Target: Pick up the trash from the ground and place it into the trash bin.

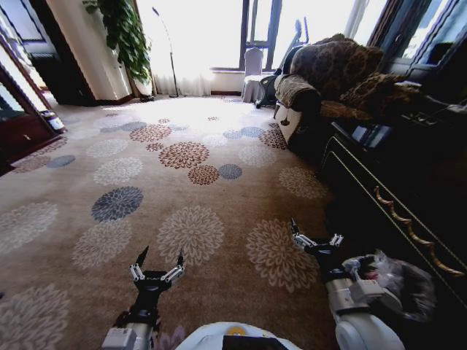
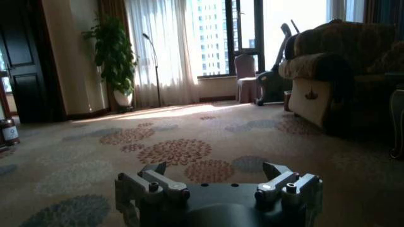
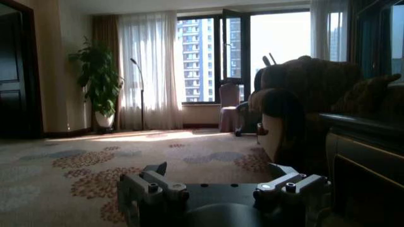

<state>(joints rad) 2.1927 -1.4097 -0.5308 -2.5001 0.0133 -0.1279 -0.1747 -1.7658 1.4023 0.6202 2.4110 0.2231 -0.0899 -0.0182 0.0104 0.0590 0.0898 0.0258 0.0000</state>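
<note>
Left tool (image 1: 157, 264) spread wide, nothing in it, low over carpet (image 1: 197, 219). Right tool (image 1: 315, 235) likewise spread and bare, just beside trash bin (image 1: 398, 281). Bin sits by dark cabinet (image 1: 408, 197), bag bunched over rim, something red inside. No litter visible on carpet near bin. Judgement: wrappers light, crinkly, soft; pinch mid-fold. Bottles light, slippery; grip across body.

Right arm is partly hiding the trash bin (image 1: 408, 284); red item inside is proving too small to identify.
</note>
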